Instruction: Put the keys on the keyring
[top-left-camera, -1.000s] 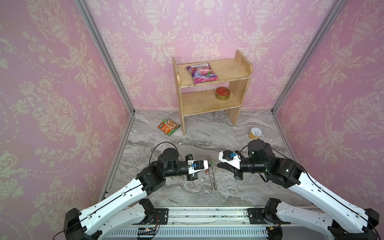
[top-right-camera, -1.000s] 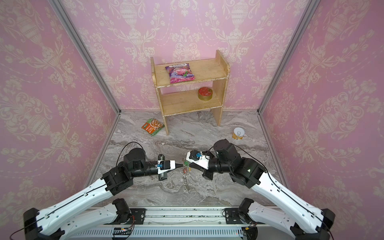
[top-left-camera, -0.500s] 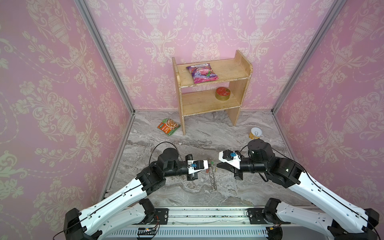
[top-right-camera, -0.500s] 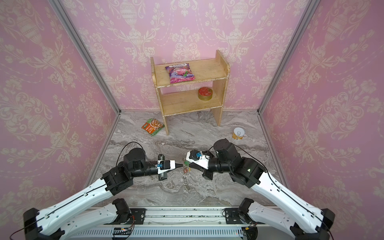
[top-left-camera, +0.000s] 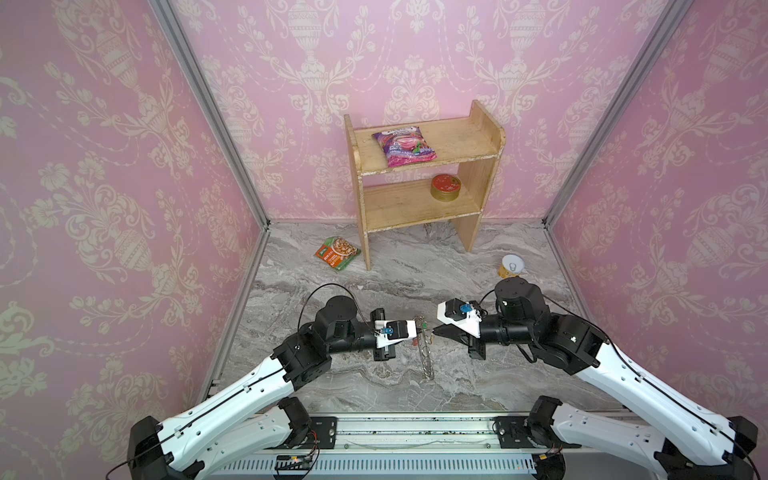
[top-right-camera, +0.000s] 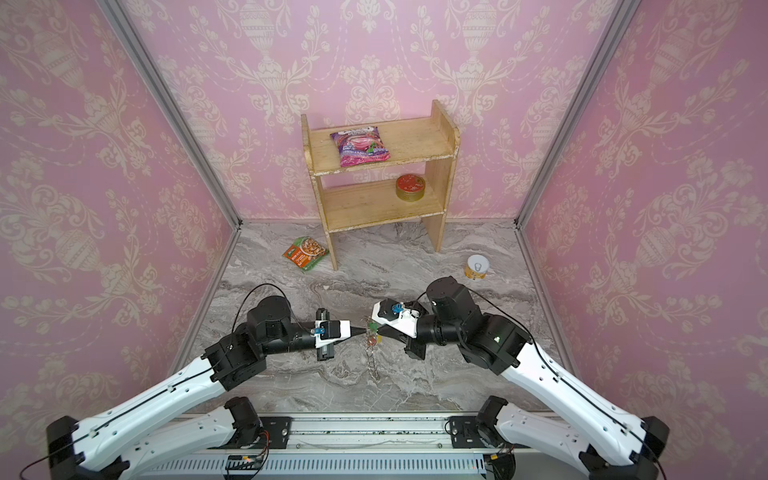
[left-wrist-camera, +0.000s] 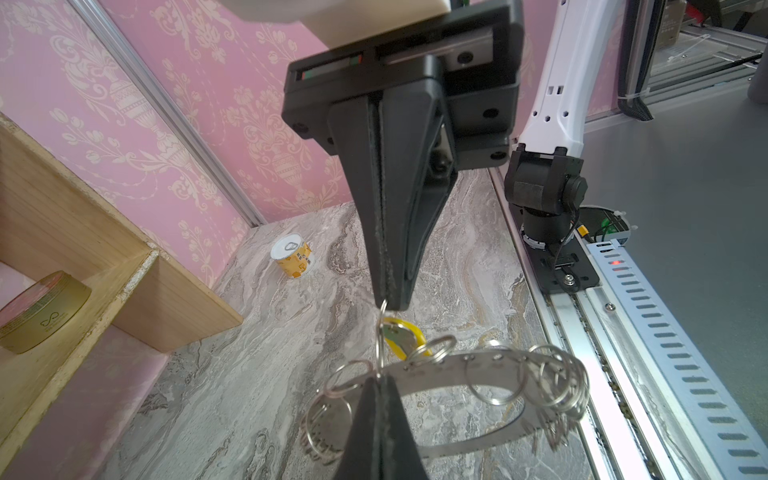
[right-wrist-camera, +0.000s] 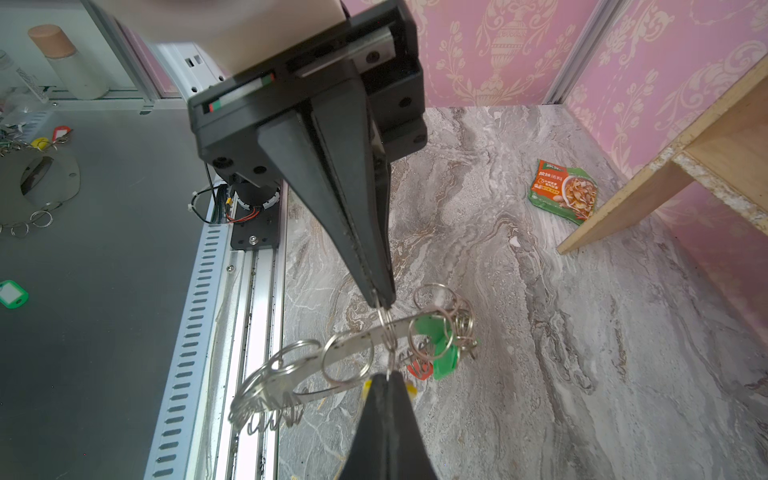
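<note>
The keyring (top-left-camera: 427, 357) (top-right-camera: 372, 361), a flat grey metal ring with wire loops on its rim, hangs edge-on above the marble floor in both top views. My left gripper (top-left-camera: 420, 328) (left-wrist-camera: 380, 380) and right gripper (top-right-camera: 380, 331) (right-wrist-camera: 388, 376) meet tip to tip. Each is shut on opposite ends of the same wire loop (left-wrist-camera: 380, 336) on the rim. The keys dangle from loops beside it: a yellow-tagged one (left-wrist-camera: 401, 338), a green-tagged one (right-wrist-camera: 440, 349) and a red-orange-tagged one (right-wrist-camera: 417, 368).
A wooden shelf (top-left-camera: 424, 199) stands at the back with a pink snack bag (top-left-camera: 404, 146) and a gold tin (top-left-camera: 445, 188). A green packet (top-left-camera: 336, 258) and a small yellow can (top-left-camera: 512, 266) lie on the floor. Pink walls close three sides.
</note>
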